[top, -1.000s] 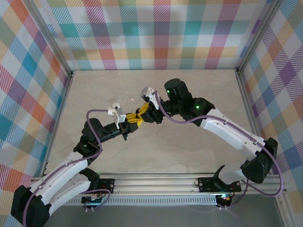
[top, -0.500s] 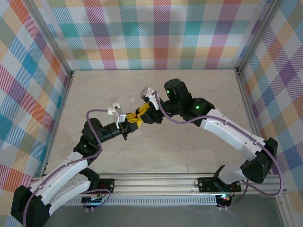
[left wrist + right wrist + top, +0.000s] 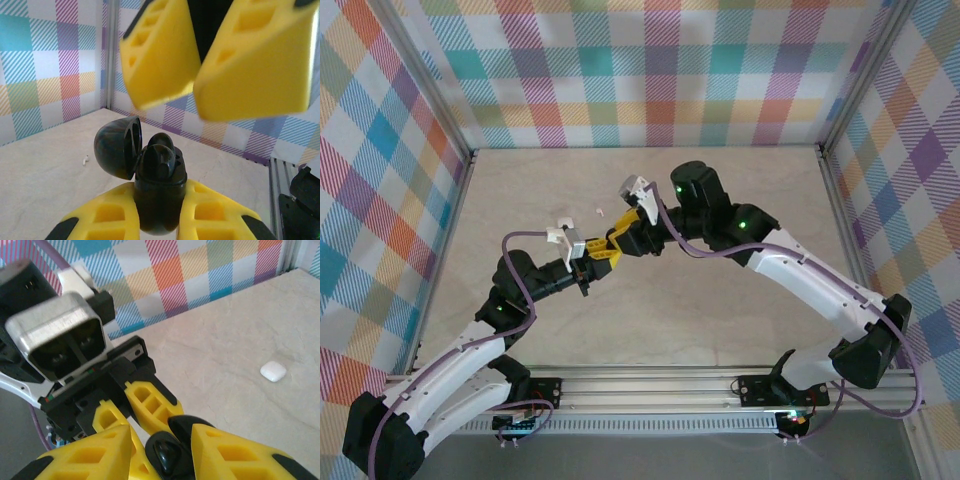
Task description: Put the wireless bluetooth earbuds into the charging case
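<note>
Left gripper (image 3: 160, 216) clamps the open black charging case (image 3: 160, 180); right gripper (image 3: 193, 100) is just above, its grip unclear, opening and rising away.

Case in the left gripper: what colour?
Glossy black case; shows best in the left wrist view.

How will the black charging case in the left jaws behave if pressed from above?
The black charging case looks glossy and rounded, so it may slip or pivot between the jaws of the left gripper under off-centre pressure. Its open lid sticks out on one side, so a bump would probably swing it shut. Being small, it is likely light.
</note>
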Controlling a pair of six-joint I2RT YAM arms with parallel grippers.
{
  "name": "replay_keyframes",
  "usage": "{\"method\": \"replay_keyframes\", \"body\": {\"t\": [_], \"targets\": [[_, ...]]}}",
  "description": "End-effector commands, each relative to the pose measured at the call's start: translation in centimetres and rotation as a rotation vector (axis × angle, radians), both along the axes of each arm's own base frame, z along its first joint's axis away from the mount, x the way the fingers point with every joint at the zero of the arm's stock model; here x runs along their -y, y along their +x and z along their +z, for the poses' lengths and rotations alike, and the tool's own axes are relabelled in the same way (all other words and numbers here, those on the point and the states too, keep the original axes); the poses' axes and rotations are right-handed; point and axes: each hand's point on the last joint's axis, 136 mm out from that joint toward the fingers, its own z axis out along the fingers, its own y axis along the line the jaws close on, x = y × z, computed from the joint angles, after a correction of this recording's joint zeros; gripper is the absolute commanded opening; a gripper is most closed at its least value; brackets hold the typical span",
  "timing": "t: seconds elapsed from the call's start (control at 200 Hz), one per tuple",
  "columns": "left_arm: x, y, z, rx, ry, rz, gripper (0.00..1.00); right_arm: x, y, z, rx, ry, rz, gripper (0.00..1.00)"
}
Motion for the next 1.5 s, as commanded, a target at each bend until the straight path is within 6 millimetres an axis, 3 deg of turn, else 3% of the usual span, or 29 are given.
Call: {"method": "replay_keyframes", "body": {"t": [0.0,0.17,0.365,0.5,0.73,1.105,1.495], "targets": [[0.0,-0.7,2.7,0.075,-0.044,-0.015,0.00,0.8,-0.4,3.0,-0.003,0.047,-0.032,0.37],[0.1,-0.7,2.4,0.069,-0.037,-0.016,0.00,1.0,-0.2,3.6,-0.014,0.037,-0.055,0.31],[0.3,-0.9,2.5,0.078,-0.037,-0.034,0.00,0.7,-0.1,2.5,-0.042,-0.008,-0.043,0.21],[0.6,-1.3,2.6,0.084,-0.035,-0.068,0.00,1.4,2.0,1.8,-0.071,-0.059,-0.158,0.21],[0.8,-1.6,2.9,0.095,-0.038,-0.090,0.00,2.5,4.9,-0.4,-0.324,-0.077,-0.240,0.21],[1.5,-0.9,3.3,0.057,-0.043,-0.109,0.00,0.2,2.0,-0.7,-0.623,0.039,0.012,0.34],[0.8,-0.3,3.2,0.039,-0.063,-0.047,0.00,-0.3,0.3,-0.5,-0.704,0.063,0.133,0.33]]}}
